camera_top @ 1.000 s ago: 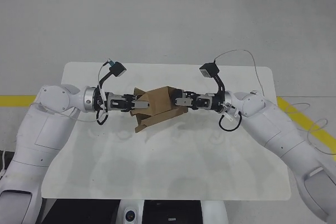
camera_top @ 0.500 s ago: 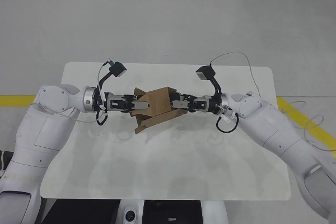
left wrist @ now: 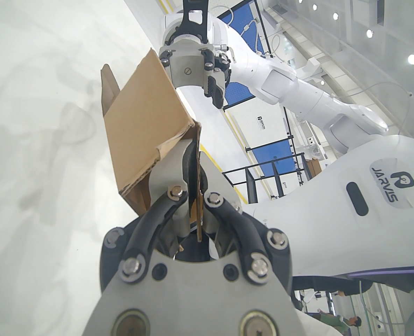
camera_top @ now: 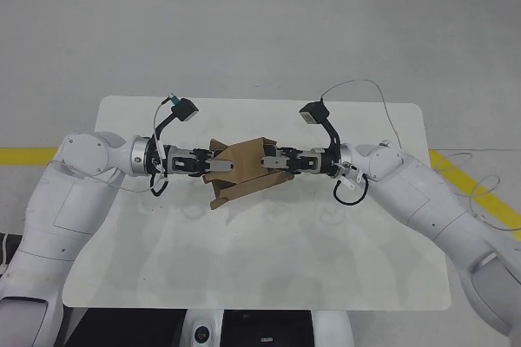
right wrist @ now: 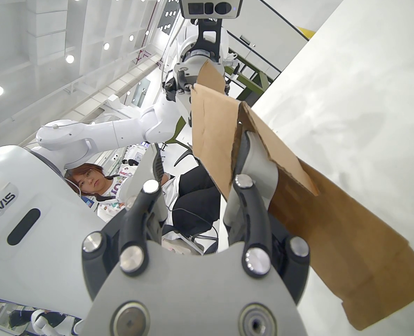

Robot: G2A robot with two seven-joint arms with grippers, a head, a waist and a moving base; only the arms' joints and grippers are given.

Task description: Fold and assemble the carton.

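1 white counter is carrying the work. 1 brown carton, partly folded, is sitting over the far middle of it, right between the 2 end effectors. I cannot tell whether it is touching the counter. In the top view its long axis is running on a slant. The narrower flap end is pointing toward the robot and its left, and the wider box end is pointing away and to the right.

The left end effector is gripping the carton from the left side, its fingers pressing together on a thin cardboard edge. The right end effector is meeting the carton from the opposite side with its fingers standing apart. 1 finger is tucking in under a flap, against the cardboard, and the other is hanging free beside the panel.
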